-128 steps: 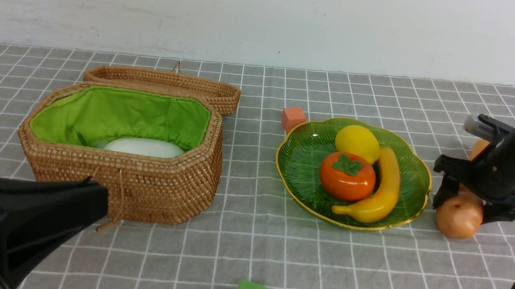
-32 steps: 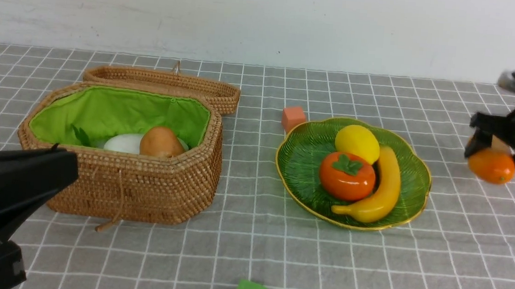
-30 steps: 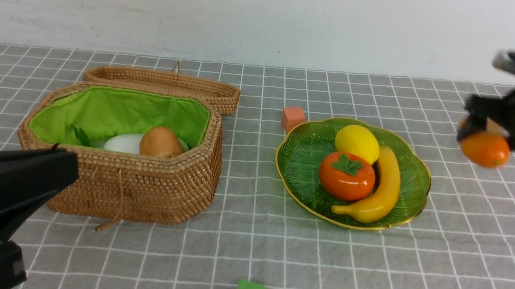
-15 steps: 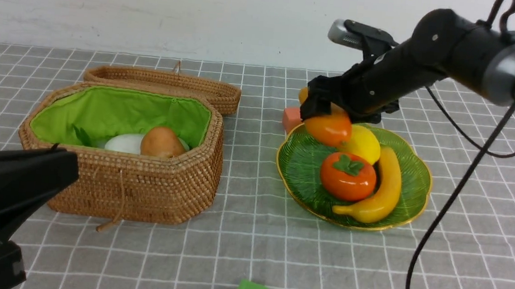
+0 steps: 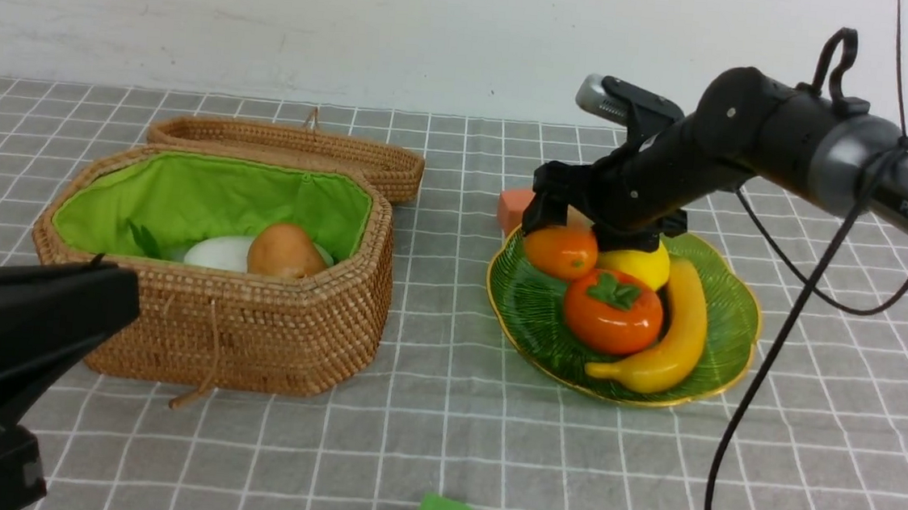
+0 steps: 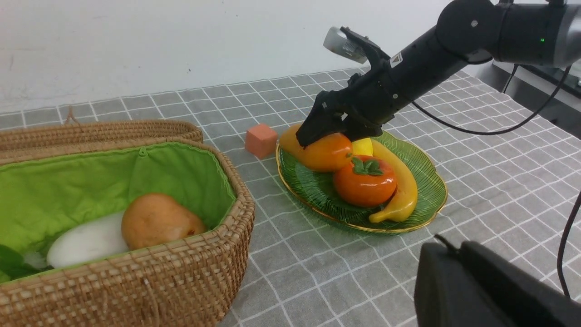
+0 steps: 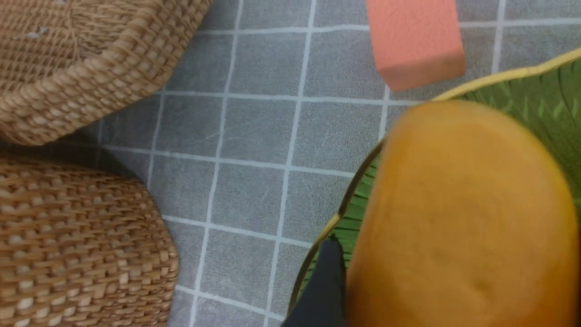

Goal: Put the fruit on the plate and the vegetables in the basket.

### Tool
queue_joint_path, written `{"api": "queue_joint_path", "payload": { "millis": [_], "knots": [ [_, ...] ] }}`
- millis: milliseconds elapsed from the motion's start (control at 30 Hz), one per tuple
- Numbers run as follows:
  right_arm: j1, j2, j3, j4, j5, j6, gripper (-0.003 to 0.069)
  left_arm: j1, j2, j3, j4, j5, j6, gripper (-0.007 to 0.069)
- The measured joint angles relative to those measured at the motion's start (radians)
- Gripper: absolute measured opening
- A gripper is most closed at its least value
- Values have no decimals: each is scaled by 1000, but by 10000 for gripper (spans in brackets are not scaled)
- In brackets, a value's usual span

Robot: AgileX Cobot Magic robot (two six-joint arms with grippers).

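I am reaching my right gripper [image 5: 565, 227] over the far left edge of the plate [image 5: 534, 314], its jaws standing wide on either side of the mango [image 5: 560, 251]; whether they are pressing it or just clear of it I cannot tell. The mango is sitting on the plate at that edge, touching the lemon [image 5: 638, 265], with the persimmon [image 5: 611, 312] and the banana [image 5: 670, 345] lying nearer me on the same plate. A small orange cube [image 5: 511, 204] is resting on the cloth just beyond the plate's far left edge. I am keeping my left gripper [image 5: 27, 319] high at the near left corner of the table, jaws pressed together and holding nothing. In the basket [image 5: 253, 336], left of the plate, the potato [image 5: 284, 251] is lying against the white radish [image 5: 215, 254].
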Motion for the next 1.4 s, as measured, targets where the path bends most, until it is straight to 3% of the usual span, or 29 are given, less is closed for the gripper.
{"api": "queue_joint_path", "payload": {
  "millis": [267,367,467,500,533,600,667,800,967,1200,1400],
  "knots": [
    [-38,-60,-44,-1,155,12,606,0,0,0,0,0,0,35],
    [-77,-145,-83,-13,295,7,523,0,0,0,0,0,0,35],
    [-96,-224,-90,-37,386,-12,435,0,0,0,10,-1,0,35],
    [-102,-279,-91,-67,454,-35,342,0,0,0,16,-1,-1,35],
    [-102,-286,-91,-71,461,-35,331,0,0,0,17,-2,-2,35],
    [-102,-375,-91,-119,528,-49,184,0,0,0,19,-4,-27,35],
    [-102,-441,-89,-158,546,-49,84,0,0,0,21,-4,-46,35],
    [-102,-608,15,-239,548,-42,-15,0,-21,15,21,-5,-57,35],
    [-102,-848,271,-302,551,-10,-17,0,-120,114,21,-56,-64,35],
    [-102,-1392,813,-326,558,70,-10,0,-278,261,27,-164,-83,35],
    [-102,-1841,1150,-359,545,190,-7,0,-287,280,30,-155,-83,36]
  ]
}}
